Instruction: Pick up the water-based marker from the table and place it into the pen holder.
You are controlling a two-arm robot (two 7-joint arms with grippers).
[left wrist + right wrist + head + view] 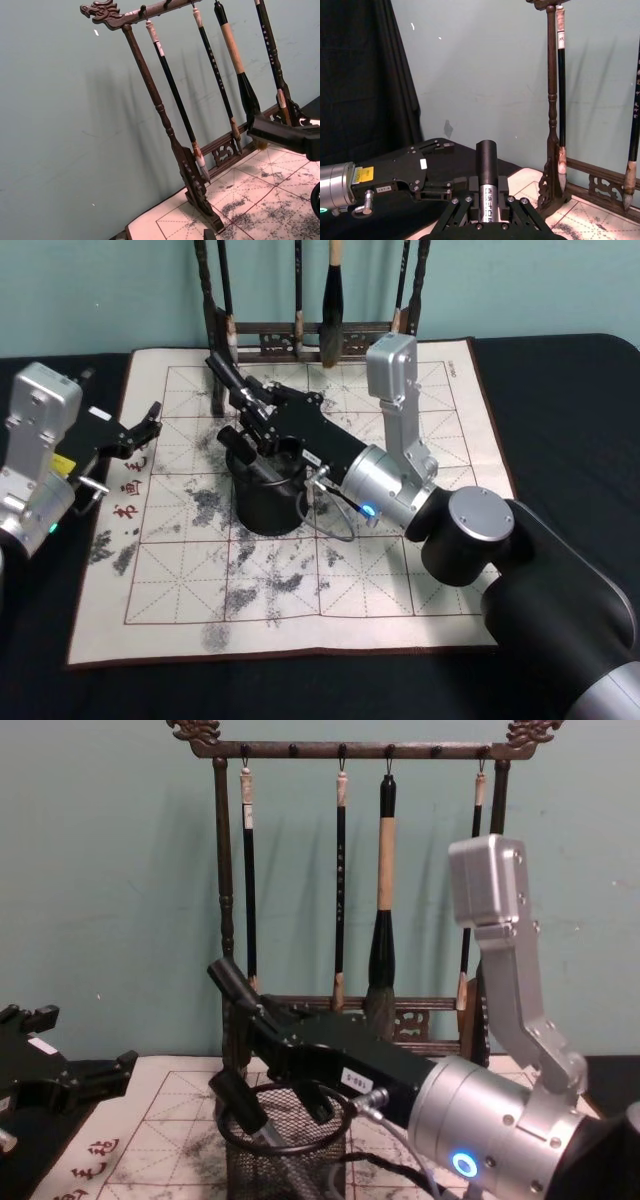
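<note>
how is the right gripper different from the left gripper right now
The right gripper reaches over the pen holder at the mat's middle, while the left gripper sits back at the mat's left edge. The right one is shut on the marker, held tilted above the cup's rim; the left one's fingers are open and hold nothing. Both are black, on silver arms.

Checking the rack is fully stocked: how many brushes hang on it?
4 on the brush rack: thin brush leftmost, thin brush next, thick brush in the middle, thin brush rightmost, partly behind the arm.
</note>
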